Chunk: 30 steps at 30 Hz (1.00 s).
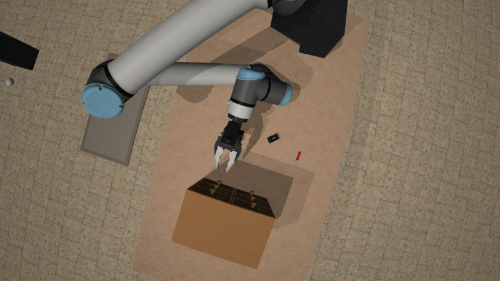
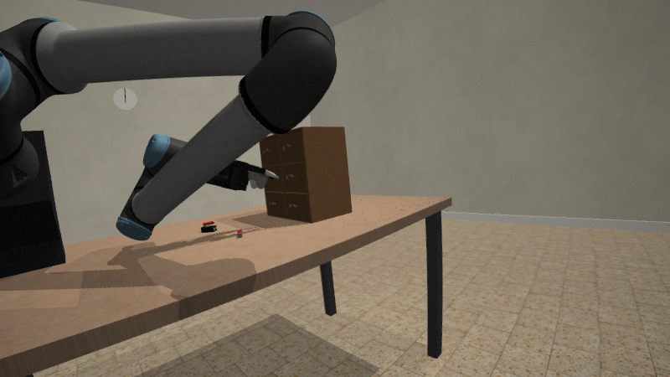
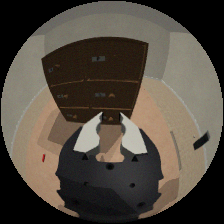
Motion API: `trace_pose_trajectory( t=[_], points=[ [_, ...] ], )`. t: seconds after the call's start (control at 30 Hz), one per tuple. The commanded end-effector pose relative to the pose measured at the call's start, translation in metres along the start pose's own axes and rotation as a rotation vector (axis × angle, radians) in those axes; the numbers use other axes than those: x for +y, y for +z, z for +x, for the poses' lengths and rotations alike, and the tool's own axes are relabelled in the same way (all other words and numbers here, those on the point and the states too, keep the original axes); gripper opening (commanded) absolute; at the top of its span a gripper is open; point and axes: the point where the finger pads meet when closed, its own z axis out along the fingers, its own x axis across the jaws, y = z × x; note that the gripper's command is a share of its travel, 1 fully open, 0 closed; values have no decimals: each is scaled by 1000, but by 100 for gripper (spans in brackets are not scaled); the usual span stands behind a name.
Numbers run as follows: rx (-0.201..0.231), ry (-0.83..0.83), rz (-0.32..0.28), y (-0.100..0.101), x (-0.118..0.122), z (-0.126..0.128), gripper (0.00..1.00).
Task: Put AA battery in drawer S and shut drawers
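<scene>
- My claw hangs above the desk, its two pale fingers apart with nothing between them.
- The fingertips point at the front of the wooden six-drawer chest, near but not touching it.
- That chest stands upright toward the desk's far end, its drawers shut in two columns of three; I can't read which label says S.
- To the left of my claw, a small black block lies on the desk.
- Past it, nearer the desk's left long edge, lies a red cylinder.
- A tiny red-and-grey object shows in the exterior view, closer to the right long edge than the block.
- The AA battery is out on the desk, I believe — but whether it is the cylinder or the tiny object, I cannot tell.
- Fine dark speckles mark the far right corner of the desk.
</scene>
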Motion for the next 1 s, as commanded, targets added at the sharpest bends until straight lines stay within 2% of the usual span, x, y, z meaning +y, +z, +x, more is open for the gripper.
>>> trace_pose_trajectory(
  t=[0.0, 0.5, 0.97],
  points=[
    [0, 0, 0, 10, -1, 0, 20],
    [0, 0, 0, 28, -2, 0, 20],
    [0, 0, 0, 31, -2, 0, 20]
  ],
)
